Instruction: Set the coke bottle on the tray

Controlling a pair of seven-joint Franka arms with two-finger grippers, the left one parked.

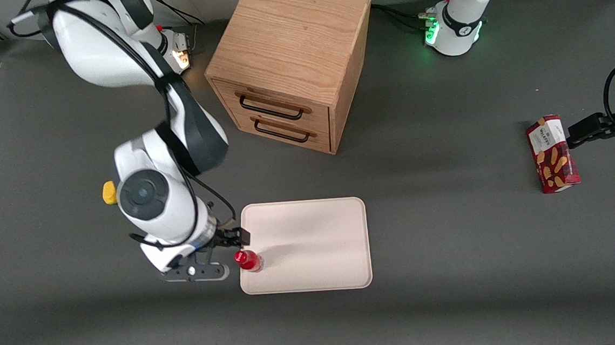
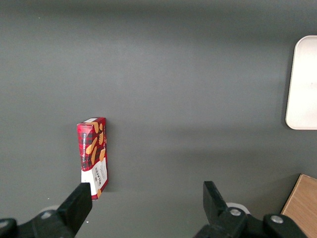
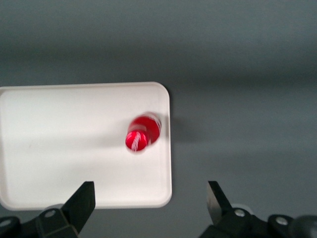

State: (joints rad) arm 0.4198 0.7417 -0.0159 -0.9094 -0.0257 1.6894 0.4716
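Dark grey bench (image 1: pixel 453 249). White right arm (image 1: pixel 149 151) bent over, wrist pointing down near the tray's corner. Flat pale cream-pink rectangular tray (image 1: pixel 312 237) lies partly under the claw (image 3: pixel 151 198), rim at the working arm's end just below it. Claw spread wide, empty, touching nothing. Small red plastic coke bottle (image 3: pixel 142 132) stands upright on tray by that rim, long axis vertical, cap toward claw, clear of both fingers.
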